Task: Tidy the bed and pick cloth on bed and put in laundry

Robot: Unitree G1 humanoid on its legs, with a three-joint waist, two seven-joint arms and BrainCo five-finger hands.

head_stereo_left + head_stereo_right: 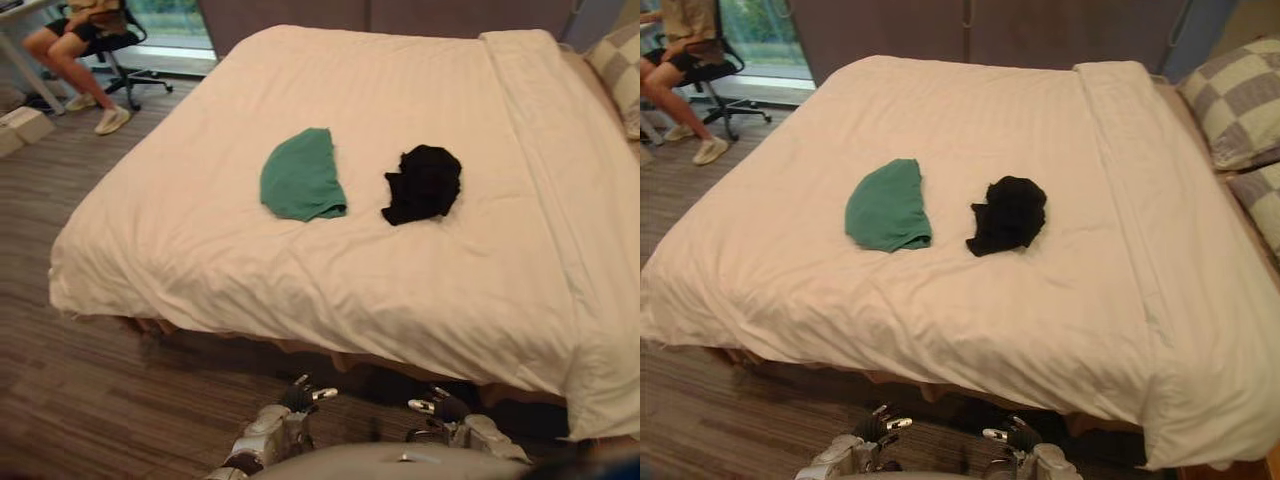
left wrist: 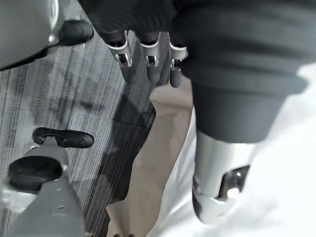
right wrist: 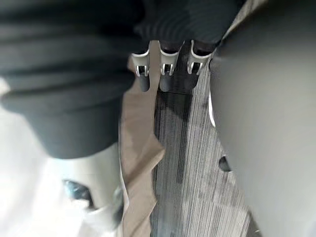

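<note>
A green cloth lies flat on the middle of the white duvet that covers the bed. To its right, a hand's width away, is a crumpled black cloth. Both my hands hang low in front of the bed's near edge, well short of the cloths. My left hand is open, its fingers straight above the floor and holding nothing. My right hand is open too, with relaxed fingers and an empty palm.
A person sits on a wheeled office chair at the far left, with a white box on the dark wooden floor nearby. Checked pillows lie at the bed's right side. A dark wall stands behind the bed.
</note>
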